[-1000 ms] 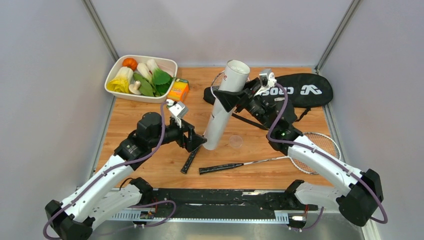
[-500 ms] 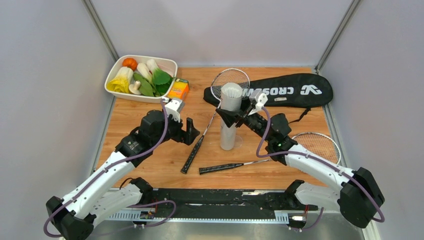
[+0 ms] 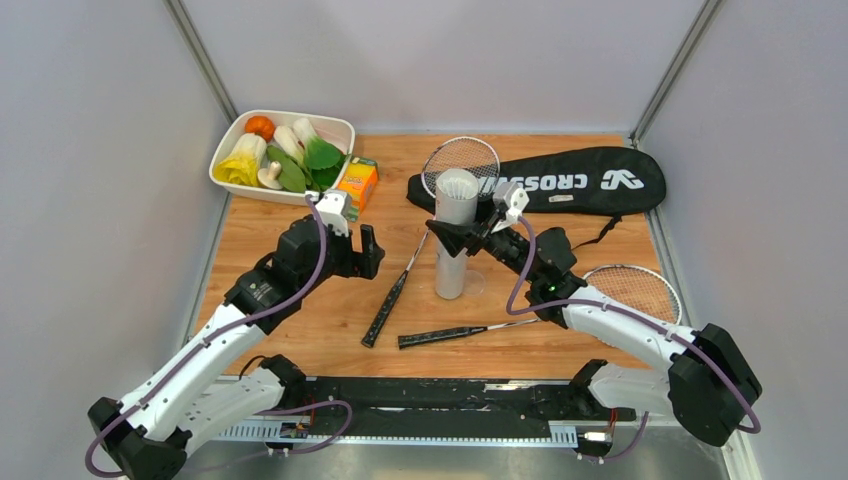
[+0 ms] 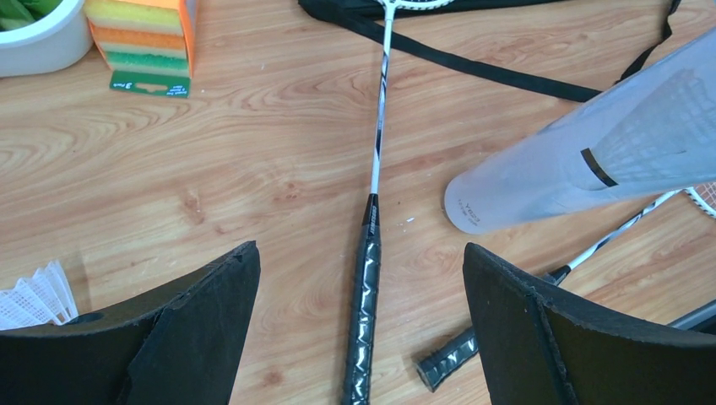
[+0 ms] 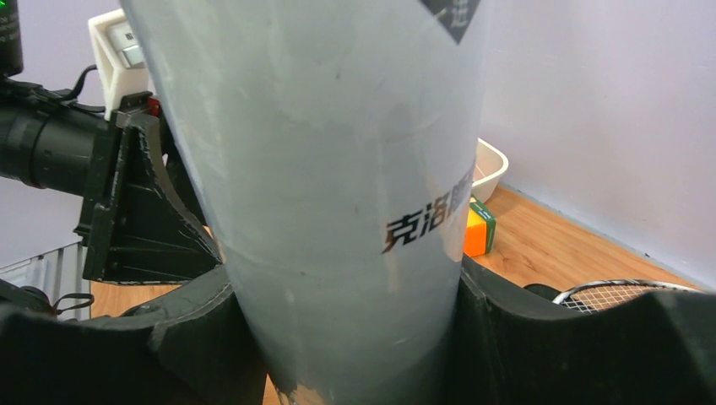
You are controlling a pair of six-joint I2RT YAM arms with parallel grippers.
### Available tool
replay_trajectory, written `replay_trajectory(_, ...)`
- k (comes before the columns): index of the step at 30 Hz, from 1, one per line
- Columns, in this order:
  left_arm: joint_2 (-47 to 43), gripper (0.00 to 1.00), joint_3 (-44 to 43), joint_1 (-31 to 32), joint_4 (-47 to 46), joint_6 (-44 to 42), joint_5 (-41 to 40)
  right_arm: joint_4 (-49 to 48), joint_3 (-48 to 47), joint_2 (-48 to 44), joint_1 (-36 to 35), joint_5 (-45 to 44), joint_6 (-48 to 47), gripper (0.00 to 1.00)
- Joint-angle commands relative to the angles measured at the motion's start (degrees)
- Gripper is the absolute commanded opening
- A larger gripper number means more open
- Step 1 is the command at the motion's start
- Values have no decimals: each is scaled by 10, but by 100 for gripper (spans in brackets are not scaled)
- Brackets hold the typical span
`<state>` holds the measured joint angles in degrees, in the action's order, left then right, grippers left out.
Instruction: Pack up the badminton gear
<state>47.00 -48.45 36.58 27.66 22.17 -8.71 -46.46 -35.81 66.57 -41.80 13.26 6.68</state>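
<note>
Bright, even overhead light leaves only soft, faint shadows on the table, while the white tube looms slightly soft-focused in the right wrist view, and the fingers of the left gripper show dark, nearly featureless and blurred.

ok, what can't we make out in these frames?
1. Tube base: right wrist view, cut off by the bottom edge between the right tool's fingers; table contact unclear.
2. Tube contents: top view shows only white at the mouth; count unknown.
3. Shuttlecock: left wrist view, cropped by the left edge and the left tool's finger.
4. Bag lettering: top view, partly behind the right tool.
</note>
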Motion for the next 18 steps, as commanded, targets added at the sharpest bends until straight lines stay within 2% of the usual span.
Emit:
replay_trajectory(1,19,95,-17,-2,-2,15,-6,-58,-19,2,-2,15,24,55)
replay_trajectory(12,47,95,-28,-12,4,25,5,-83,7,20,-7,32,25,60)
replay_trajectory(18,48,95,-27,-17,-2,25,15,-94,38,12,-6,60,12,79)
